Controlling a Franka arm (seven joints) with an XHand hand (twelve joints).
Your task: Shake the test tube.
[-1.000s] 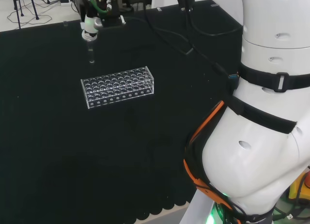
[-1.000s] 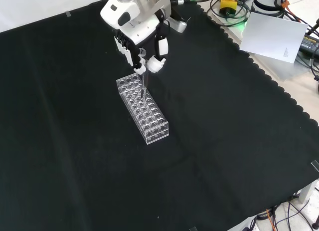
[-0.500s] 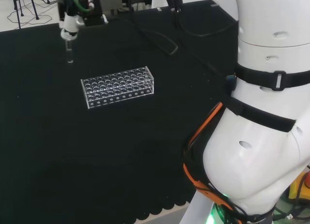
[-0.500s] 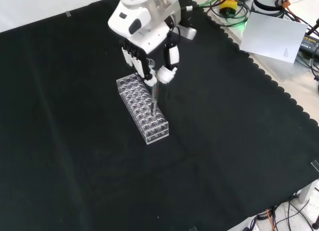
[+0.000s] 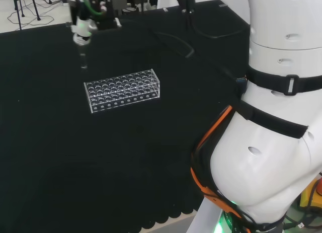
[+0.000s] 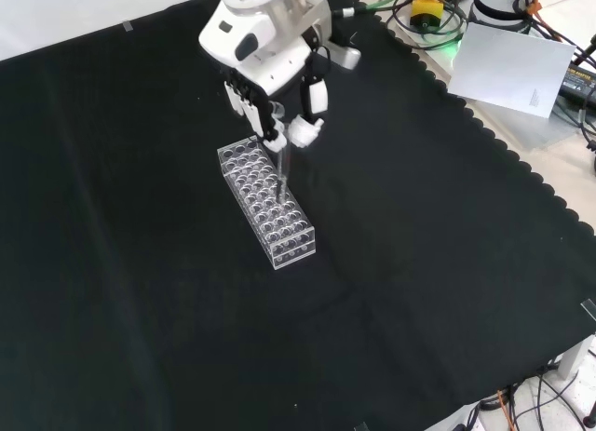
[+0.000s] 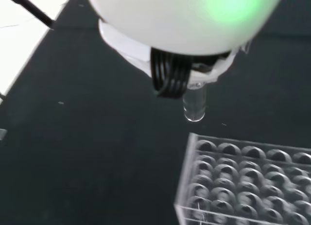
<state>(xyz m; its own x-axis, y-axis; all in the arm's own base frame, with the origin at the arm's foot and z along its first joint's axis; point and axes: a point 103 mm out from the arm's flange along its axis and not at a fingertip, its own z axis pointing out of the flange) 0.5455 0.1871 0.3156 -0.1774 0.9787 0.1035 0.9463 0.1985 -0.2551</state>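
The test tube (image 6: pixel 281 166) is up in the air, held at its top end by the hand (image 6: pixel 279 87). In the front view it sits in the upper middle of the frame and hangs almost straight down, with its round bottom end over the rack (image 6: pixel 266 203). In the head view the test tube (image 5: pixel 83 59) is in the upper left of the frame, above and a little to the left of the rack (image 5: pixel 122 90). In the wrist view its round end (image 7: pixel 195 104) hangs free just beyond the far edge of the rack (image 7: pixel 243 183), not in any hole.

The fingers (image 6: pixel 303 131) are curled in and pinch the top of the tube between them. The tube is clear, so it is hard to see if there is anything inside it; it looks empty, but I am not sure.

The rack is a clear box with many round holes, and it lies on the black cloth of the bench (image 6: pixel 419 263). All the holes I can see look empty.

I think the shaking step is going on now, because the tube is lifted clear of the rack and held in the air. The next move calls for quick little swings side to side. The pinch must hold so the tube does not slip, and the tube's bottom end must stay high enough not to hit the rack.
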